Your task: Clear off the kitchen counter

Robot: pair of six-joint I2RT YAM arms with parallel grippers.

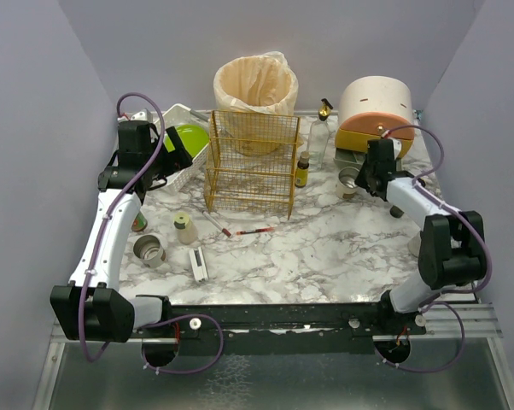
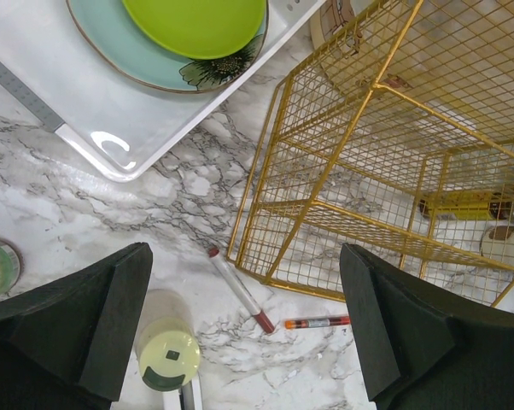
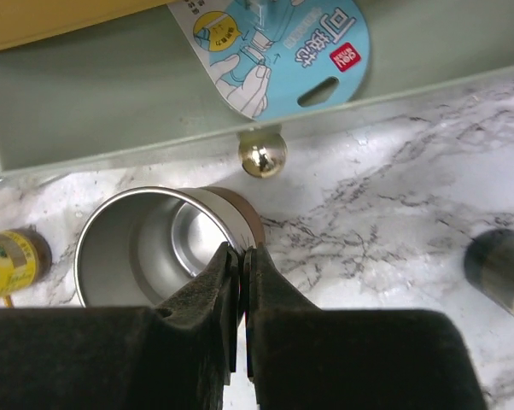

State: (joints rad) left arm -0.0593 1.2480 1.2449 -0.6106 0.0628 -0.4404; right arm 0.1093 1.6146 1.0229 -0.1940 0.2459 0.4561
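Right now: the metal cup point(image 3: 137, 248) is being taken. It stands near the far right corner of the counter point(image 1: 325, 248).
Right pincer point(image 3: 242, 249): its two fingers are pressed together right on the cup's rim. It looks like they pinch the thin wall, one finger inside and one outside.
Left pincer point(image 2: 244, 249): wide open and holding nothing. It hangs over the far left part of the counter.
Under the left pincer: a pen point(image 2: 238, 289), a small jar point(image 2: 168, 354) and a little tube with an orange cap point(image 2: 317, 322). They lie on the marble near the middle, just in front of the gold wire rack point(image 1: 251, 162).
White tray point(image 2: 112, 128): it sits at the far left corner. A blue plate point(image 2: 112, 43) and a green plate point(image 2: 197, 21) are in it.
Bin point(image 1: 255, 85): it stands at the far edge, behind the rack.
How far along: I think not far. Many small things are on the counter.
Next move: I think the right arm should lift the cup straight up and keep it level. The hold is only on one side of the rim, so the cup could tip or slip.
After that: the left pincer could go down for the pen or the jar. The pen lies flat and thin, so the fingers must come low and close across it.
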